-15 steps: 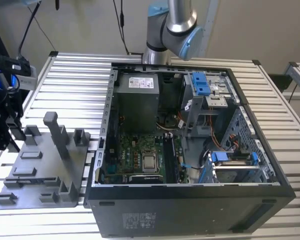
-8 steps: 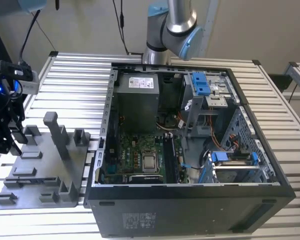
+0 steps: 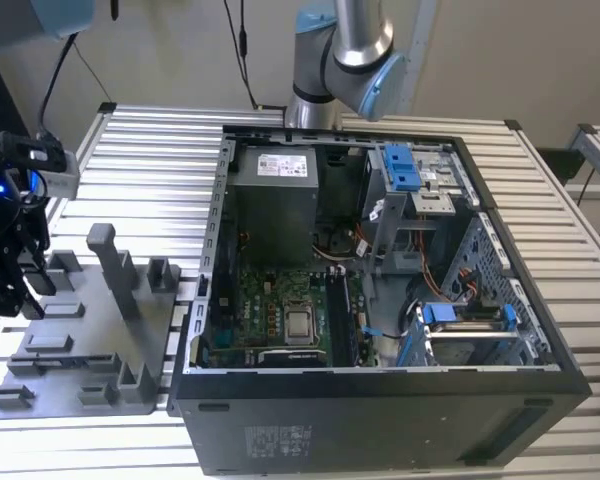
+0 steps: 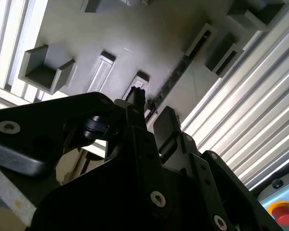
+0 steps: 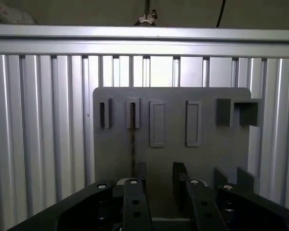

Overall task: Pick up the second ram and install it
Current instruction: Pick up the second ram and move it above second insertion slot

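Ribbed aluminium surface (image 3: pixel 130 140) carries a grey plastic tray (image 5: pixel 207 159); an open computer case (image 3: pixel 380 420) stands beside the tray toward the exterior view's right, side panel off, motherboard (image 3: pixel 280 310) exposed. Hand (image 5: pixel 160 169) hangs low over the tray's left edge in the exterior view. In both wrist views its two black fingers (image 5: pixel 140 172) are spread with bare tray showing in the gap, so it is open and carries nothing. Second ram (image 5: pixel 133 139) stands on edge in one of the tray's narrow slots, seen as a thin dark strip. Its long axis runs lengthwise down the tray, from the slot block at the tray's far end back toward the fingertips. Key relation: the fingers would close across the stick's thin faces, so orientation looks right. In the first wrist view, though, the strip's line meets the hand at one fingertip, not at mid-gap. Judgement: a small sideways offset across the tray separates the gap from the stick. The second wrist view agrees roughly, with the strip ending close by that fingertip; whether finger and stick touch, I cannot tell. No grasp is made, and the ram sits seated in the tray, well apart from the case.
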`<state>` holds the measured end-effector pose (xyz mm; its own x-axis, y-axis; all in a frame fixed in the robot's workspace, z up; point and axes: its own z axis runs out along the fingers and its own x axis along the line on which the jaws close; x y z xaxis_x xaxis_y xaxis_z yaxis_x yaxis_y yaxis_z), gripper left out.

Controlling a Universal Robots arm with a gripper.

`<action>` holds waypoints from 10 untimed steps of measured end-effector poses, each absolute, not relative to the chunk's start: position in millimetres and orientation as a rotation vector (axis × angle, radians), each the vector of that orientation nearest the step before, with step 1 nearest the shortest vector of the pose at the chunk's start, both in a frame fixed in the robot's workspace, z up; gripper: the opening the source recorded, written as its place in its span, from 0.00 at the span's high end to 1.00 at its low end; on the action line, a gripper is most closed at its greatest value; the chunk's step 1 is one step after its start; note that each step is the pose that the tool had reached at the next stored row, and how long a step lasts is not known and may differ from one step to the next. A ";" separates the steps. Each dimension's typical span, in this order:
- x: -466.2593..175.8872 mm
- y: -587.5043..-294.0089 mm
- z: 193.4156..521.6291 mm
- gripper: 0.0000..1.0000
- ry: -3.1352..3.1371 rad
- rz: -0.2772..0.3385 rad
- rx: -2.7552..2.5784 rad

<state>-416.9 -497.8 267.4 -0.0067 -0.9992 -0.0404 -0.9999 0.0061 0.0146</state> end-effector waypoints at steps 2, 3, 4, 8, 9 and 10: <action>-416.9 -500.4 263.8 0.64 2.208 0.061 -2.208; -416.9 -501.6 262.1 0.64 2.206 0.061 -2.211; -416.9 -502.6 260.3 0.64 2.203 0.061 -2.213; -416.5 -505.1 253.0 0.64 2.191 0.061 -2.225; -416.4 -505.6 251.1 0.64 2.188 0.061 -2.228; -416.3 -506.2 249.3 0.64 2.186 0.061 -2.231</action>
